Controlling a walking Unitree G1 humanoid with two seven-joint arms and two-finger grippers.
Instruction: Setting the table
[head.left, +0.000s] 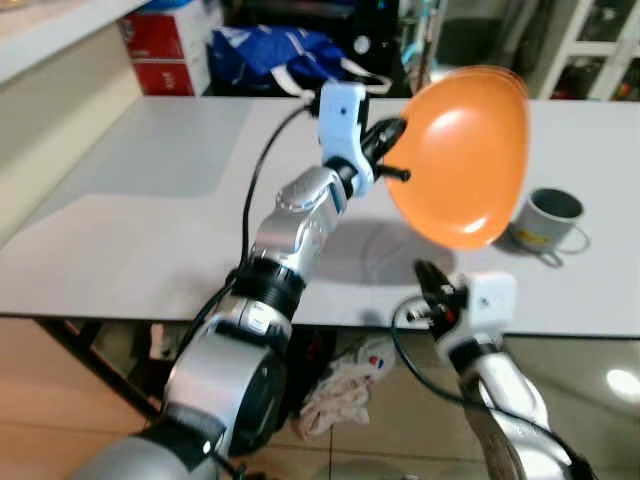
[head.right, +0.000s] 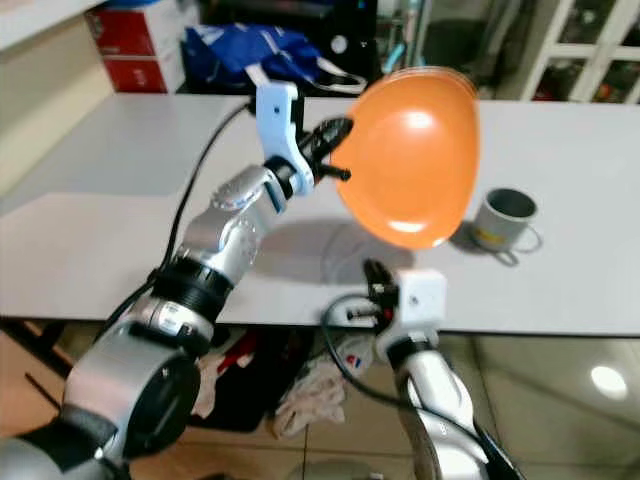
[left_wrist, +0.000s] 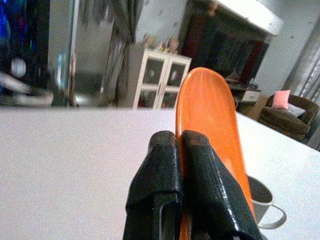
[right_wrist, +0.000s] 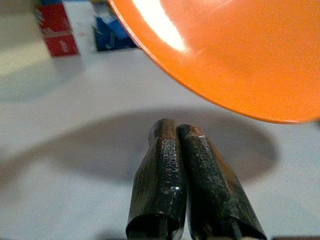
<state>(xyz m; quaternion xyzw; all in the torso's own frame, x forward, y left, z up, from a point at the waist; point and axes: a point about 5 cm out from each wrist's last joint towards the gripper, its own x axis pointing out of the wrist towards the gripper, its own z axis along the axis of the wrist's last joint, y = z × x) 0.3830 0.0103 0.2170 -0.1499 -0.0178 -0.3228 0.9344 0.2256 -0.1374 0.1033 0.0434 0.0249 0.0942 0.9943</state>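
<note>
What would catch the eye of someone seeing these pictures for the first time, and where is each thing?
The bright orange plate stands out first, held tilted on edge above the white table by the left end effector, which grips its rim. Next to it, on the robot's right, a grey mug stands upright on the table. The right end effector hovers shut at the table's near edge, below the plate.

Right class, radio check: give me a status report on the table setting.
Left gripper shut on orange plate, held tilted above white table. Right gripper shut, empty, at the table's near edge. Grey mug stands beside the plate's shadow.
</note>
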